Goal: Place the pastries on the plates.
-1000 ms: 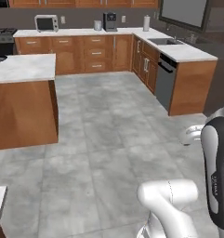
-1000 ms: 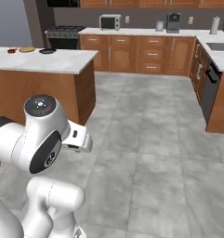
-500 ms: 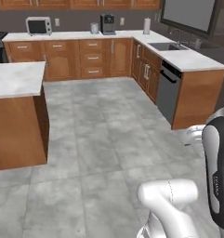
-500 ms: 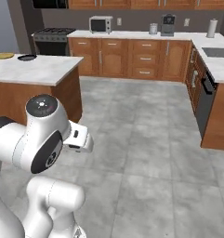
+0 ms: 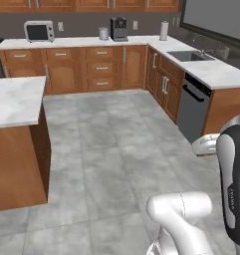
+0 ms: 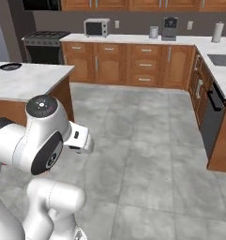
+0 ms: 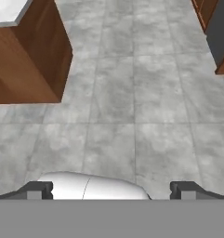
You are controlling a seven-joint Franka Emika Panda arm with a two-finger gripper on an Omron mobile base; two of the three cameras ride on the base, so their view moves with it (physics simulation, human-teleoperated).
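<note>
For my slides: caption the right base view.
Mobile Franka arm faces a kitchen island carrying a dark plate, with microwave and stove behind.

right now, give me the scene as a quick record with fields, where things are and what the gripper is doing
setting: kitchen with grey tile floor
island: marble-topped island at the left of both base views
dark plate: near the island's back edge
back counter: microwave, coffee machine, paper towel roll
stove: left of the microwave
sink: in the right-hand counter
dishwasher: below that counter
gripper: open, empty, over bare floor
pastries: cannot tell
</note>
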